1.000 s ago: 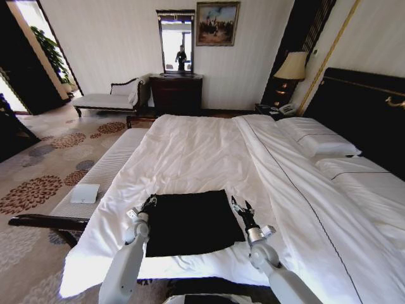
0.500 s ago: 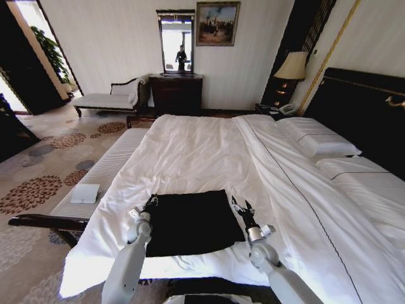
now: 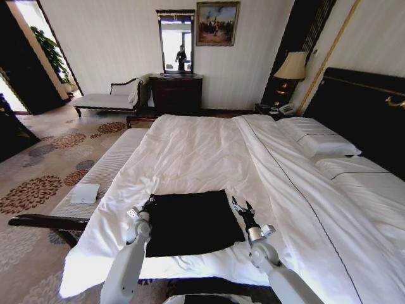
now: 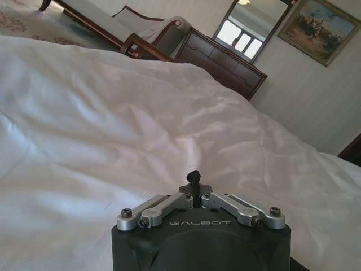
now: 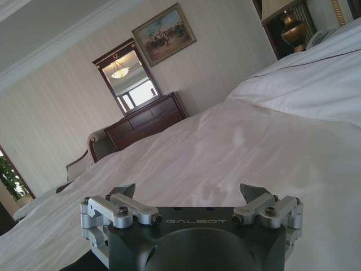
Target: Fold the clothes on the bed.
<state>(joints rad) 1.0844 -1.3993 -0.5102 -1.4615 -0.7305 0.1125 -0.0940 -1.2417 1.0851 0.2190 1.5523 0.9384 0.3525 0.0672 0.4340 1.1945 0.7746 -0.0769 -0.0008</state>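
The shirt lies on the bed between both grippers: left gripper at its left edge, right gripper at its right.

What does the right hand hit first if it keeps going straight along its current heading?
Probably just the bed. The right hand, open beside the black T-shirt, points low across the white sheet toward the far edge; depth is unclear.
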